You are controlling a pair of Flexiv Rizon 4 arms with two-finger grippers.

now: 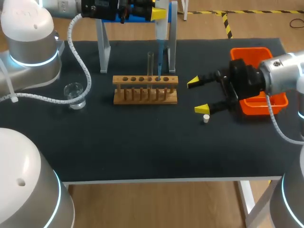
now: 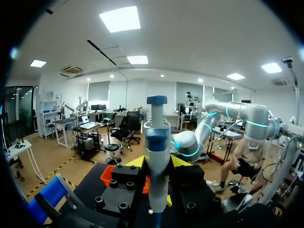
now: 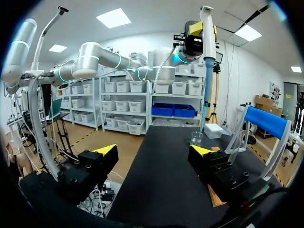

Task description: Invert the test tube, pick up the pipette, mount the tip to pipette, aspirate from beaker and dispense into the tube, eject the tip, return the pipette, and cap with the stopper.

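**Pipette [image 1: 161,33] upright above rack [image 1: 145,90]**

Clamped from both sides by left gripper [image 2: 157,164], tip down at rack mid-table. Orange bin [image 1: 275,102] far right. Right gripper [image 1: 197,95] left of bin, spread wide, holding nothing. Beaker [image 1: 74,95] left. Tube [image 1: 150,64] upright in rack, just left of tip. Stopper [image 1: 205,118] beside near right fingertip.

Bright even light from ceiling panels [image 2: 119,19], soft shadows on dark table [image 1: 142,142]

table [image 1: 142,147] black; rack [image 1: 145,96] tan wood; bin [image 1: 250,50] at 3 o'clock orange; stopper [image 1: 206,118] white; pipette [image 1: 161,33] white, tip [image 1: 159,59] blue; fingertips [image 1: 201,109] yellow.
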